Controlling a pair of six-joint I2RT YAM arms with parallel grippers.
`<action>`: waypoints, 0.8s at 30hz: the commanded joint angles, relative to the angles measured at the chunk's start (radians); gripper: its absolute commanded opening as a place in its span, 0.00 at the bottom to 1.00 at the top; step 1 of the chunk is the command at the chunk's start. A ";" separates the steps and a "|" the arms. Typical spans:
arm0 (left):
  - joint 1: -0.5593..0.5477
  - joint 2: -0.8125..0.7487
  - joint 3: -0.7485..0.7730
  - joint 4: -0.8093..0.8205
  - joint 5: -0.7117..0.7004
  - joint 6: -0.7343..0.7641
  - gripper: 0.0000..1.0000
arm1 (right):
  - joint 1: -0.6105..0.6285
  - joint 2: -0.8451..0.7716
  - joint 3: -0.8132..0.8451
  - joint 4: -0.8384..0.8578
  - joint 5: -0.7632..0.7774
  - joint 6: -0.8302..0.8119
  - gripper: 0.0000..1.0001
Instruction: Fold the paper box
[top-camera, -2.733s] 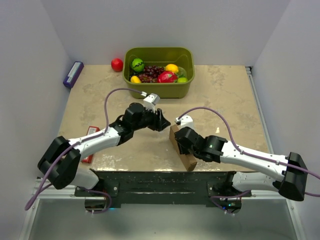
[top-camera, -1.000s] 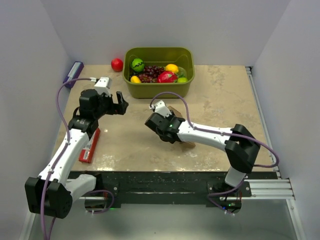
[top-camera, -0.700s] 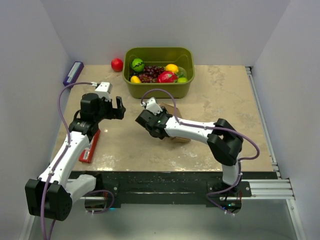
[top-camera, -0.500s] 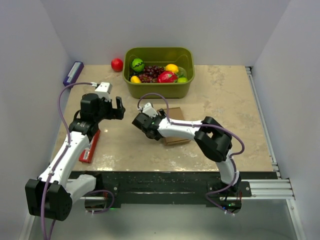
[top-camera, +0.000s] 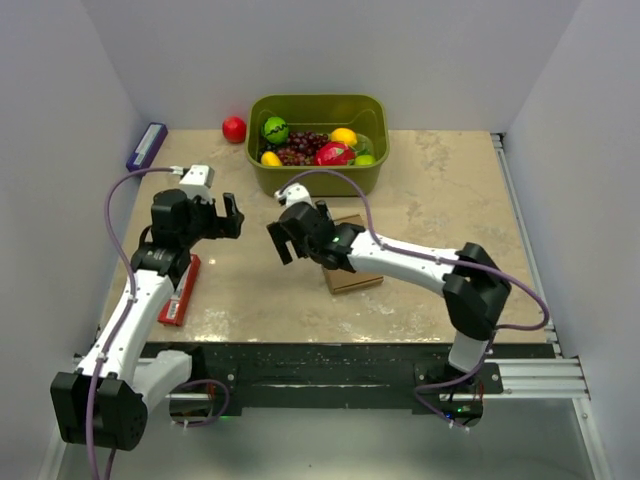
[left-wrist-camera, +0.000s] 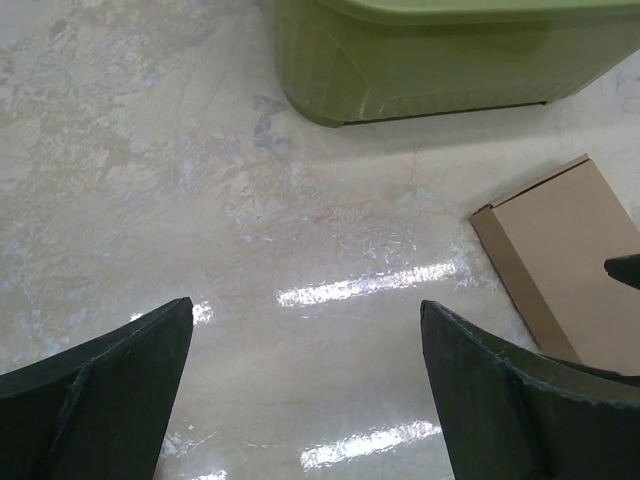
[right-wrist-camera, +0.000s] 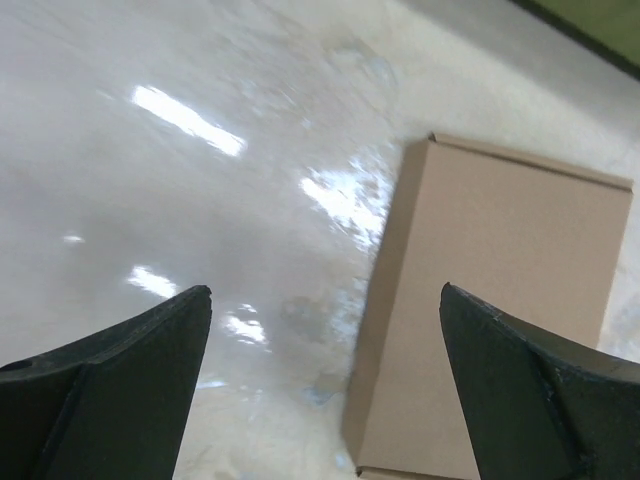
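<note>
Right pincer (top-camera: 284, 238) and left pincer (top-camera: 230, 216) both gape apart, empty; the paper box (top-camera: 353, 279) lies on the table (top-camera: 440, 200).

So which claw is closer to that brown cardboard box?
Right. The right gripper hovers open just left of the paper box; the left gripper is much farther left.

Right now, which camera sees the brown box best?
Right wrist: the box lies flat, nearly whole and large. Left wrist shows only part at the frame edge; from the top, the right arm hides some.
</note>
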 joint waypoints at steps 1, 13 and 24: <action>0.018 -0.050 -0.022 0.082 0.050 -0.001 1.00 | -0.083 -0.149 -0.087 0.199 -0.162 -0.039 0.99; 0.018 -0.161 -0.070 0.177 0.053 -0.015 1.00 | -0.535 -0.607 -0.477 0.437 -0.379 -0.002 0.99; 0.018 -0.216 -0.091 0.214 0.028 -0.021 1.00 | -0.699 -0.830 -0.560 0.389 -0.402 -0.028 0.99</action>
